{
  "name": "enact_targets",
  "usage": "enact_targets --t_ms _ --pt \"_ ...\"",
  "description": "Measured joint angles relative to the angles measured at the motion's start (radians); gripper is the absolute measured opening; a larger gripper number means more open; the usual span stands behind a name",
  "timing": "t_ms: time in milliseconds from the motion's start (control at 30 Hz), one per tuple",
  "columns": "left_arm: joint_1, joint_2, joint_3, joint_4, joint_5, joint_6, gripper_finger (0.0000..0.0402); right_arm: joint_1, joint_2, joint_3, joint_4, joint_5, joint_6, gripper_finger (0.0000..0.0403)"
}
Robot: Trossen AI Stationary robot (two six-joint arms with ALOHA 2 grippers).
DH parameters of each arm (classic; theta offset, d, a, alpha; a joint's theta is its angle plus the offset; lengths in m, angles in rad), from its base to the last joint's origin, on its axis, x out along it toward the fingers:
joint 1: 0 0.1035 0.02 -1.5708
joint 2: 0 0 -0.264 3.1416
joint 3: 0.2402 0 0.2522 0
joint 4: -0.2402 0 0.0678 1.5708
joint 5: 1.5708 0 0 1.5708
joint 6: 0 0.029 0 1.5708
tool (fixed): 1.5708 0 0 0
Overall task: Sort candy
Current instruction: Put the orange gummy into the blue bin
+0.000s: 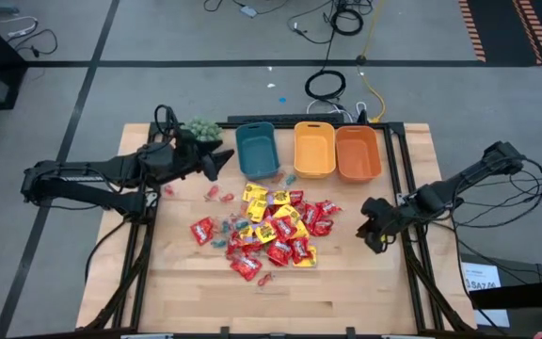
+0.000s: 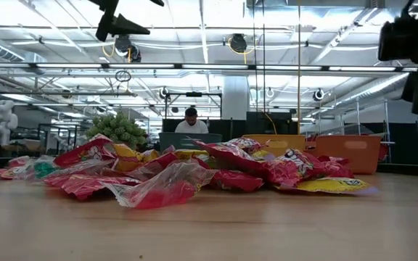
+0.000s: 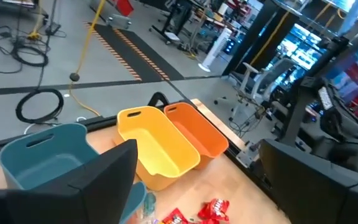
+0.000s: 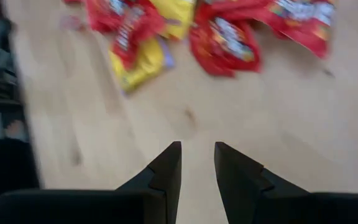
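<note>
From above, you have the candy (image 1: pixel 269 234) heaped in the middle of the tabletop (image 1: pixel 365 282), in front of three bins: one teal bin (image 1: pixel 257 149), one yellow bin (image 1: pixel 314 148), one orange bin (image 1: pixel 358 152). Your left gripper (image 1: pixel 216 160) hangs just beside the teal bin's near-left corner, next to the green plant (image 1: pixel 199 129); the pile lies forward and to its right. Your right gripper (image 1: pixel 374 233) sits a little to the right of the pile, so that arm is nearer the heap. The red packets outnumber the yellow ones, perhaps a dozen or more against roughly half a dozen; an exact count is beyond you here. A few loose pink and pale pieces lie apart toward the left arm.

At tabletop level, the pile (image 2: pixel 194 170) spreads as one low band of overlapping packets, long axis running across the picture. The bins stand behind it.

Through the left wrist, the fingers stand spread wide with nothing between them, and all three bins lie ahead, teal (image 3: pixel 48 158) closest.

Through the right wrist, the gripper (image 4: pixel 197 158) has its fingers drawn near together with a narrow gap, holding nothing, and the red and yellow packets (image 4: pixel 222 43) lie straight ahead on bare wood.
</note>
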Motion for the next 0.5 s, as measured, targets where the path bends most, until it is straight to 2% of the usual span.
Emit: enact_targets --t_ms 167,333,500 --pt "0.0 0.0 0.0 0.0 0.064 -0.028 0.0352 0.0 -0.003 -0.004 -0.137 0.0 -0.025 0.0086" --pt "0.028 0.0 0.001 -0.028 0.129 -0.106 0.0352 0.0 -0.003 -0.004 -0.125 0.006 0.029 0.0086" --pt "0.169 0.012 0.06 -0.371 0.184 -0.18 0.0352 0.0 -0.003 -0.004 -0.076 0.077 0.144 0.0086"
